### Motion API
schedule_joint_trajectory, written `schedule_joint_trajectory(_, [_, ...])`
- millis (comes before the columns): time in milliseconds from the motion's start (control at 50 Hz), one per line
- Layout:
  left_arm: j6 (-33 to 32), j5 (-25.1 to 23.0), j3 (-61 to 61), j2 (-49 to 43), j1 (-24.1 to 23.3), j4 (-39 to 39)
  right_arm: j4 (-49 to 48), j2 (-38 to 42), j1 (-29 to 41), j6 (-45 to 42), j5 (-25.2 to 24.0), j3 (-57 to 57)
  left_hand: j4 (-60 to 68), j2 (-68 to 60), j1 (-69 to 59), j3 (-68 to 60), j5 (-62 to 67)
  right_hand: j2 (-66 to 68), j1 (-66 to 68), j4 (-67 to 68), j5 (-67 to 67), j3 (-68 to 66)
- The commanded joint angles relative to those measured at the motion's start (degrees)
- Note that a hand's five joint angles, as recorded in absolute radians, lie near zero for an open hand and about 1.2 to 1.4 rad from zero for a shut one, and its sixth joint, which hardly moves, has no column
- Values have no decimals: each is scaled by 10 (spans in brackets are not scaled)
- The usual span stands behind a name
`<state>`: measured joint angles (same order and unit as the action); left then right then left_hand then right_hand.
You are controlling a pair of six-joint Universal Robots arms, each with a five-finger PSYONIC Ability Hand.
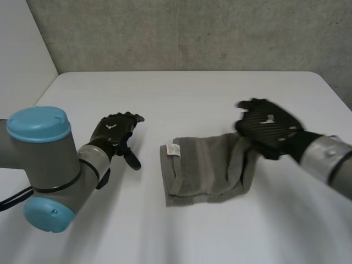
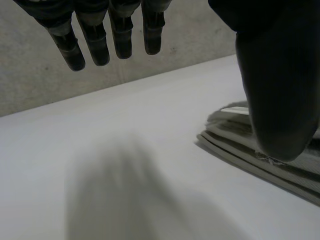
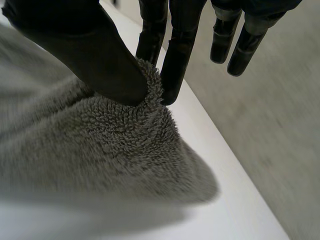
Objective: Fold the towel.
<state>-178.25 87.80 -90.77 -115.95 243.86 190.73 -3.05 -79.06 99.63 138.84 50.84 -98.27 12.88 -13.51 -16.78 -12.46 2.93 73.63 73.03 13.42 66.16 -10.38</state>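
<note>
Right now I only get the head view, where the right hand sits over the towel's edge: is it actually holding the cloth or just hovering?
Observer: Holding. The right wrist view shows the right hand pinching the towel at its edge between thumb and fingers.
Operator: Has the left hand got anything?
Observer: No. Its wrist view shows the left hand with straight fingers above the bare table, holding nothing.
Operator: Is the towel folded already?
Observer: Partly; the left wrist view shows several layers stacked at the edge beside the thumb.
</note>
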Motion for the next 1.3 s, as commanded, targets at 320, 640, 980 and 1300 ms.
schedule_joint_trajectory(320, [11, 18, -10, 28, 21, 3, -68, 180, 265, 4, 96, 64, -29, 35, 68, 25, -29, -114, -108, -34, -139, 4])
schedule_joint_trajectory(640, [32, 14, 34, 27, -21, -1, -79, 71, 119, 355, 113, 41, -29, 35, 68, 25, -29, -636, -630, -34, -662, 4])
schedule_joint_trajectory(980, [174, -28, 137, -81, -112, -44, -69, 160, 30, 453, 91, 72, -29, 35, 68, 25, -29, -636, -630, -34, -662, 4])
schedule_joint_trajectory(1300, [170, -23, 109, -114, -113, -53, -60, 258, 81, 470, 98, 116, -29, 35, 68, 25, -29, -636, -630, -34, -662, 4])
